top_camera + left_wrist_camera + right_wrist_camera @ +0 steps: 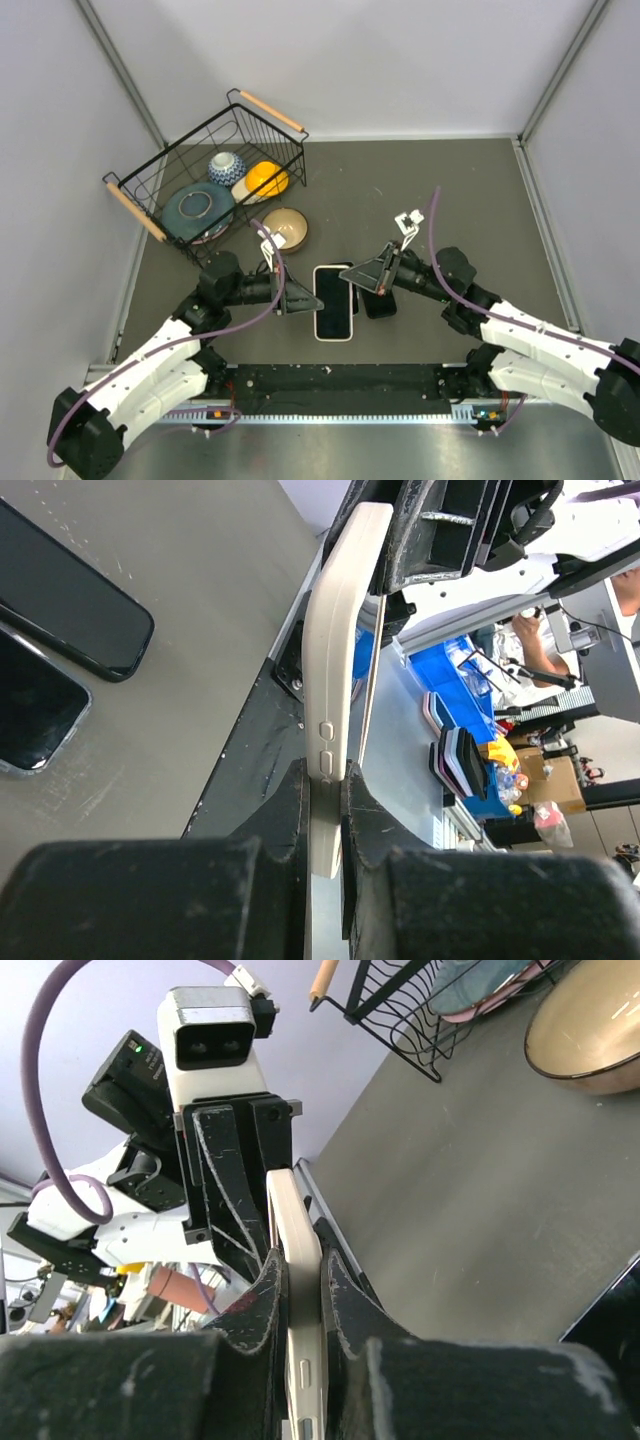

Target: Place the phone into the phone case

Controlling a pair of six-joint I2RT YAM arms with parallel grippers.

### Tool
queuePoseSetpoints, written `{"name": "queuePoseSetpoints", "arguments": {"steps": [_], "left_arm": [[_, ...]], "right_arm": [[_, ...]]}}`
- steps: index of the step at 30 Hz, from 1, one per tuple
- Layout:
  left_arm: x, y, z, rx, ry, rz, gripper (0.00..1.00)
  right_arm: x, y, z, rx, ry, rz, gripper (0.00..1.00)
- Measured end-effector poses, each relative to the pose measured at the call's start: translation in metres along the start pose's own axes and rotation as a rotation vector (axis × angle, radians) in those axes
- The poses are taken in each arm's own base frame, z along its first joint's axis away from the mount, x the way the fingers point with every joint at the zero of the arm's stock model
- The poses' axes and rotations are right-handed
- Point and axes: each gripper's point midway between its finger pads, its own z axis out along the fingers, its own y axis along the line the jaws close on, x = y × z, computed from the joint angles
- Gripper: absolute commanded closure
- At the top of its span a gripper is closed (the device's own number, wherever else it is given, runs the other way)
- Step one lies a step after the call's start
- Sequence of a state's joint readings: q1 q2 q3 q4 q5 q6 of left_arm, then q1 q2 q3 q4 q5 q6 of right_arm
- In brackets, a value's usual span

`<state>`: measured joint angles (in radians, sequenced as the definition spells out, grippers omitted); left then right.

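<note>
- One cream phone case [335,302], and it's up off the counter [460,200], stretched between the two arms.
- Two dark phones lie flat on the counter in the left wrist view: a black phone [70,590], and nearer the camera a silver-edged phone [30,705], which the frame edge cuts off.
- One wire basket [150,210] at 10 o'clock from the case holds at least four dishes [198,208]. One tan bowl [285,228] sits on the counter just outside it.
- The left fingers [280,820] are clenched on one end of the case, coming in from its 9 o'clock.
- The right fingers [345,1305] are clamped on the opposite end, coming in from about 3 o'clock.
- Both wrist views show the case edge-on, with its side buttons in sight.
- From above, two loose dark phones show: one mostly hidden by the case, the other at 3 o'clock just beside the case and partly under the right arm.
- The case's inner face reads black from above. Whether that's lining or a phone, I can't tell.
</note>
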<state>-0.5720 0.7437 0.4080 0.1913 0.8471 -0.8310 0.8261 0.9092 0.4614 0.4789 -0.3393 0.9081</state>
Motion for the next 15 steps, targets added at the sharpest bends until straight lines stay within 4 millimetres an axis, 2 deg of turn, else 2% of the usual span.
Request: {"name": "queuePoseSetpoints", "arguments": {"steps": [1, 4, 10, 15], "left_arm": [[0.000, 0.000, 0.000, -0.007, 0.002, 0.000, 1.00], [-0.001, -0.001, -0.001, -0.012, 0.002, 0.010, 1.00], [-0.003, -0.004, -0.004, -0.015, -0.032, -0.020, 1.00], [-0.009, -0.013, -0.005, 0.012, -0.068, -0.036, 1.00]], "right_arm": [[-0.001, 0.000, 0.001, 0.002, 0.003, -0.003, 0.70], [0.001, 0.000, 0.000, 0.005, 0.015, 0.003, 0.48], [0.011, 0.009, -0.012, -0.054, 0.039, 0.012, 0.43], [0.038, -0.005, -0.022, -0.054, 0.106, 0.054, 0.42]]}}
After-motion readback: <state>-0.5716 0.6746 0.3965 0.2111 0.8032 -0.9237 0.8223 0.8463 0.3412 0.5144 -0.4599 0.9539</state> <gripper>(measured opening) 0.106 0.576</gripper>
